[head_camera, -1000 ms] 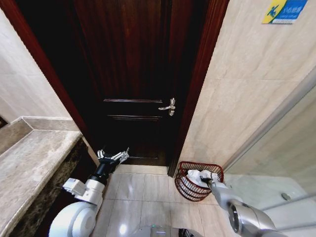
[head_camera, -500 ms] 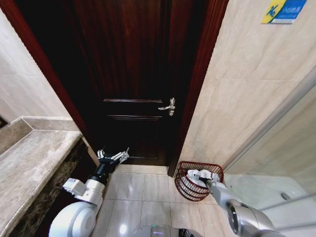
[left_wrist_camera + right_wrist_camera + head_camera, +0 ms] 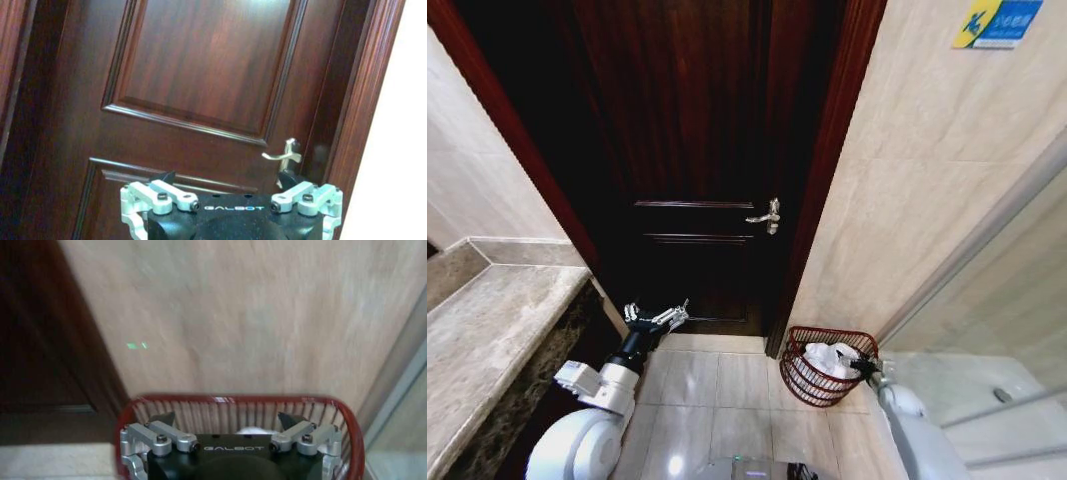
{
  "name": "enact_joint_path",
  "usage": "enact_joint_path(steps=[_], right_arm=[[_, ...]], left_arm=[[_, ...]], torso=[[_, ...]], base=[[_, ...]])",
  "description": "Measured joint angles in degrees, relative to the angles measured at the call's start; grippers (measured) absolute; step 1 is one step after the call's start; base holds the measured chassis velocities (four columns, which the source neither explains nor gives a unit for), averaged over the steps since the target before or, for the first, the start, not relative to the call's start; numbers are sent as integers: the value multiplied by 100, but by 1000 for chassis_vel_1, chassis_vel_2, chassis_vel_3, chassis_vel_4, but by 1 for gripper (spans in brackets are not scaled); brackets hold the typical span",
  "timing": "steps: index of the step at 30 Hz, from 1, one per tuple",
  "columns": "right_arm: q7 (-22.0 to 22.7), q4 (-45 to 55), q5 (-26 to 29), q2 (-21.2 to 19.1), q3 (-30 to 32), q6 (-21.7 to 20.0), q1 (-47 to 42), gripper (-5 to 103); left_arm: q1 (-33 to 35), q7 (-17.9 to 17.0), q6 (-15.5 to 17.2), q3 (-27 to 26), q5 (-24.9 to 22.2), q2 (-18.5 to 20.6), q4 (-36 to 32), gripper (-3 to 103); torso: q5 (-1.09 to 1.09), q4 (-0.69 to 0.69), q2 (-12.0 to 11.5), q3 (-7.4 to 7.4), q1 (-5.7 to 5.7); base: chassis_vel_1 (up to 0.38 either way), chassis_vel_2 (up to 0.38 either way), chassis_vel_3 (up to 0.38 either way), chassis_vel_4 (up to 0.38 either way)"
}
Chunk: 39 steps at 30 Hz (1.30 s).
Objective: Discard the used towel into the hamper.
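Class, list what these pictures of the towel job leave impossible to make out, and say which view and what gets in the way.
- The towel: in the right wrist view the right gripper body covers nearly all of it.
- The hamper base: cut off by the right wrist view's edge.
- The wall sign: too small to read in the head view.
- The left gripper lower body: cut off by the left wrist view's edge.

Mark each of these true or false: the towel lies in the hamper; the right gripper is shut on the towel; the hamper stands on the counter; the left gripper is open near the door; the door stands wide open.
1. The towel lies in the hamper. True.
2. The right gripper is shut on the towel. False: it is open at the hamper's rim, holding nothing.
3. The hamper stands on the counter. False: it stands on the floor, by the wall.
4. The left gripper is open near the door. True.
5. The door stands wide open. False: it is closed.
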Motion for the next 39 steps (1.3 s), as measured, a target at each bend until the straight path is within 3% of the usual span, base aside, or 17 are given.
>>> enact_joint_path(steps=[4,12,17,22,30,39], right_arm=[[263,1277,56,125,180,43,-798,100],[497,3146,-233,466,360,709,-1934,100],[1013,4385,-236,854,323,1307,-2580,100],[1082,5015,-328,1021,262,1348,-2840,100],[1261,6188,-971,1561,183,1371,-3104,100],[1266,6765,-1075,1678,221,1427,-3172,100]], left_arm=[[0,0,0,0,0,0,0,100],[0,0,0,1,0,1,0,100],[0,0,0,0,0,1,0,100],[0,1,0,1,0,1,0,100],[0,0,0,1,0,1,0,100],[0,0,0,0,0,0,0,100]], torso=[[4,-1,0,0,0],[0,-2,0,0,0],[1,-2,0,0,0],[2,-2,0,1,0],[1,-2,0,1,1],[2,-2,0,1,1]], base=[[0,0,0,0],[0,0,0,0],[0,0,0,0],[0,0,0,0],[0,0,0,0],[0,0,0,0]])
